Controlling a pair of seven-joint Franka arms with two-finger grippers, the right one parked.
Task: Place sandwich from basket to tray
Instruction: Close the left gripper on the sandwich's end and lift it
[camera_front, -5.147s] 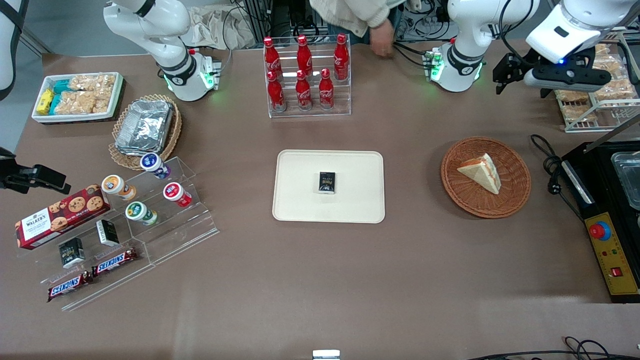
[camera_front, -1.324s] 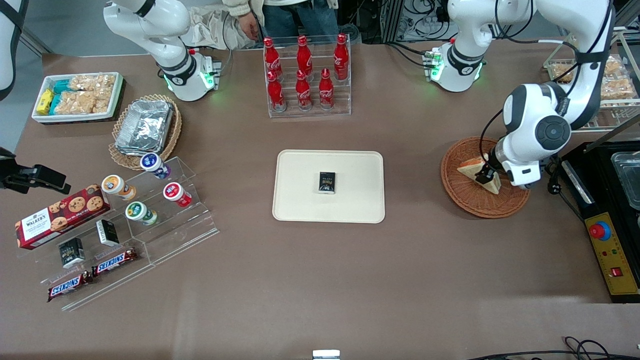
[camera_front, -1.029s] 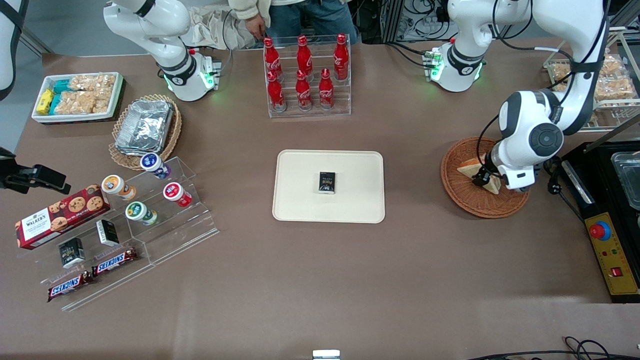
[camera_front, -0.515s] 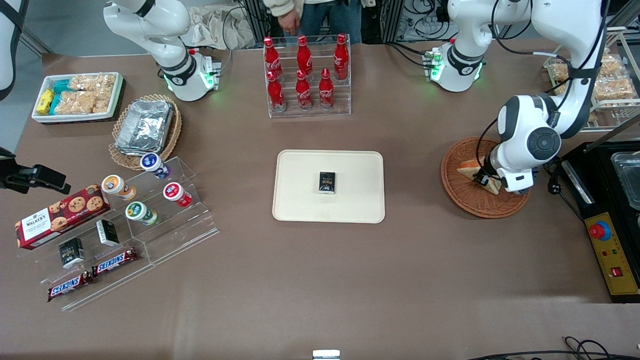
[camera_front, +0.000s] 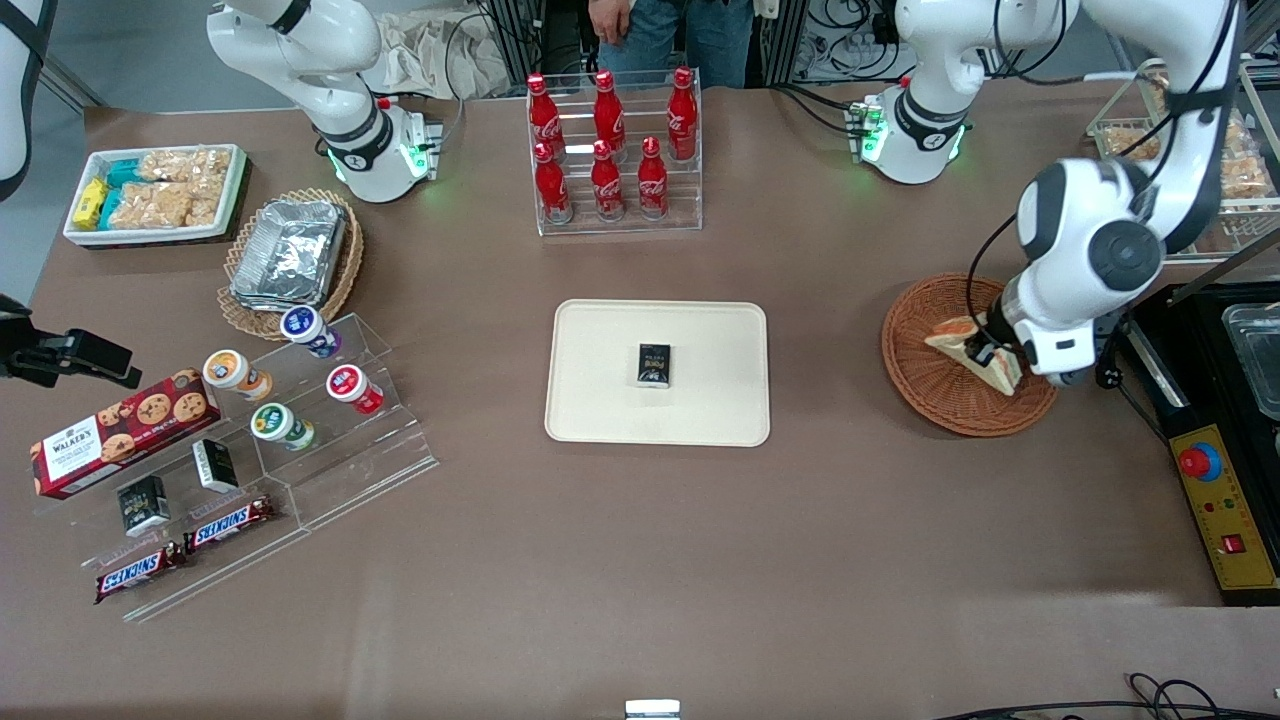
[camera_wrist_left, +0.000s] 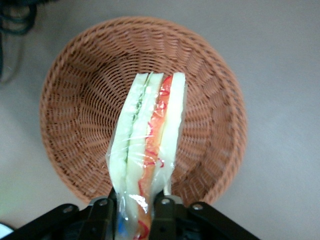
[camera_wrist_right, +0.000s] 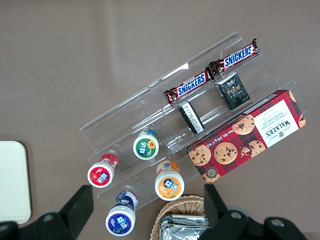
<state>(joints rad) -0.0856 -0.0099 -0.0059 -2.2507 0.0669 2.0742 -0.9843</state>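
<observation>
Left hand (camera_wrist_left: 134, 217) clamped on sandwich (camera_wrist_left: 147, 150), wedge held on edge, w/ cling wrap, lifted just above basket (camera_wrist_left: 70, 120). Tray (camera_front: 600, 400) well apart, mid-worktop.

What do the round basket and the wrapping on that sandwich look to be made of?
The basket looks like woven wicker, reddish-brown and matte; its plaited strands show. The sandwich, held over it by the gripper, seems wrapped in thin clear plastic film: it glints and wrinkles.
</observation>
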